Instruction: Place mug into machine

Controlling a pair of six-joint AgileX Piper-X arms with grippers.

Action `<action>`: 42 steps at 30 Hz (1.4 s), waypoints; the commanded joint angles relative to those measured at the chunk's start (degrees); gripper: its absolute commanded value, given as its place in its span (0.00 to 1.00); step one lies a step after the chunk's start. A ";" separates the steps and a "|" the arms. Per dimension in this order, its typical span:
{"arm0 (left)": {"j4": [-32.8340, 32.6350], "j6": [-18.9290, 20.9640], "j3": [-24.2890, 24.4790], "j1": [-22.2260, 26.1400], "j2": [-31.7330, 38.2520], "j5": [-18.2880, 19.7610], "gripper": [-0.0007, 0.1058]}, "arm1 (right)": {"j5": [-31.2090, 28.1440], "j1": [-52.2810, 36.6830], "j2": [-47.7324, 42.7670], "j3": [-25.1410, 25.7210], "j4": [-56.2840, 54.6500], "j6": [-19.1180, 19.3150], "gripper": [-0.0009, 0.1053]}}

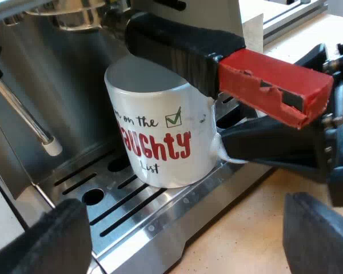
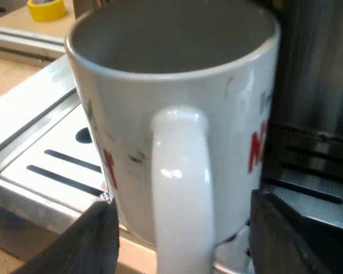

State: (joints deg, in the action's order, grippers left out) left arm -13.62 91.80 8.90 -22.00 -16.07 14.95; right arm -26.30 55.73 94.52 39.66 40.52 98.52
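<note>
The left gripper (image 1: 188,242) points down at a slant with its jaws spread wide, its two black fingers (image 1: 60,240) far apart and closed on nothing. The right gripper (image 2: 186,242) has its jaws parted as well, a gap showing inside each finger. Seen from the left wrist, the right arm's gripper lies nearly level, reaching in sideways ahead of the left one.

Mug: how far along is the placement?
Done: mug looks set on the drip tray, under the red-ended handle. In hand: right gripper straddles the mug's handle, fingers apart. Remaining, likely: back it away. The left gripper is open, idle.
</note>
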 commanded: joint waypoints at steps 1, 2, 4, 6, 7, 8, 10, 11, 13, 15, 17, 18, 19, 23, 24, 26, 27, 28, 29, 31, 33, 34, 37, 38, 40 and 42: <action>0.69 0.81 0.19 -0.16 0.08 0.24 0.67 | -0.06 -1.19 1.26 2.04 1.22 0.65 0.47; 0.69 0.81 0.19 -0.16 0.08 0.24 0.67 | -0.06 -1.65 1.76 2.78 1.22 0.65 0.46; 0.69 0.81 0.19 -0.16 0.08 0.24 0.67 | -0.06 -2.49 2.95 4.64 1.22 0.65 0.45; 0.69 0.92 0.19 -0.16 0.08 0.24 0.67 | -0.06 -3.45 4.16 6.65 1.22 0.65 0.45; 0.69 0.92 0.19 -0.16 0.08 0.24 0.67 | 0.25 -3.62 4.47 6.97 1.09 0.65 0.45; 0.69 0.92 0.19 -0.16 0.08 0.24 0.67 | 1.01 -3.98 4.86 7.82 0.76 0.65 0.45; 0.69 0.92 0.19 -0.16 0.08 0.24 0.67 | 2.16 -4.24 5.27 8.77 0.44 0.65 0.45; 0.69 0.92 0.19 -0.16 0.08 0.24 0.67 | 2.02 -4.21 5.39 8.97 0.44 0.65 0.45; 0.69 0.92 0.19 -0.16 0.08 0.24 0.67 | 1.54 -4.21 5.41 9.43 0.45 0.65 0.45; 0.69 0.92 0.19 -0.16 0.08 0.24 0.67 | 1.53 -4.11 5.41 9.40 0.35 0.65 0.45; 0.69 0.92 0.19 -0.16 0.08 0.24 0.67 | 1.53 -3.87 4.92 9.21 -0.16 0.65 0.45; 0.69 0.92 0.19 -0.16 0.08 0.24 0.67 | 1.42 -3.55 4.19 9.10 -1.26 0.65 0.45; 0.69 0.92 0.19 -0.16 0.08 0.24 0.67 | 0.82 -3.45 3.73 8.94 -2.60 0.65 0.45; 0.85 0.92 0.19 -0.16 0.08 0.24 0.67 | 0.39 -2.75 -0.24 7.12 -9.30 0.65 0.45; 1.22 0.92 0.19 -0.16 0.08 0.24 0.67 | 0.39 -2.30 -2.47 6.01 -11.45 0.49 0.45; 1.19 0.92 0.35 -0.16 0.08 0.02 0.67 | -0.61 -1.63 -4.77 4.58 -14.03 0.50 0.45; 1.19 0.92 0.48 -0.16 0.23 0.04 0.67 | -1.27 -1.15 -6.66 3.74 -15.42 0.50 0.45; 1.19 0.92 0.61 -0.16 0.27 0.04 0.67 | -1.89 -0.81 -7.61 3.05 -16.41 0.50 0.45; 0.99 0.92 0.87 -0.16 0.31 0.04 0.67 | -2.67 -0.16 -9.25 2.05 -17.33 0.50 0.45; 0.99 0.92 1.67 -0.16 0.29 0.04 0.67 | -4.16 0.72 -12.26 0.47 -18.74 0.36 0.45; 0.82 0.92 2.82 -0.16 0.29 0.04 0.67 | -5.37 2.26 -16.37 -1.51 -21.21 0.36 0.45; 0.68 0.92 3.06 -0.16 0.29 0.04 0.67 | -5.55 2.65 -17.06 -1.87 -21.97 0.36 0.45; 0.66 1.14 4.81 -0.16 0.29 0.04 0.67 | -7.52 4.71 -22.31 -2.67 -27.11 0.36 0.45; 0.16 1.87 5.88 -0.16 0.29 0.04 0.67 | -7.77 5.50 -24.11 -2.65 -29.06 0.36 0.45; -1.73 2.68 7.75 -0.16 0.29 0.04 0.67 | -8.40 7.00 -27.31 -2.65 -31.50 0.36 0.44; -6.00 2.74 10.51 -0.16 0.29 0.04 0.67 | -11.18 9.00 -31.16 -2.65 -34.19 0.49 0.35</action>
State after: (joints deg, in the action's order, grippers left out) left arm -17.80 93.49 17.75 -22.00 -16.07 14.95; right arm -35.51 64.02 65.17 37.01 7.72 98.52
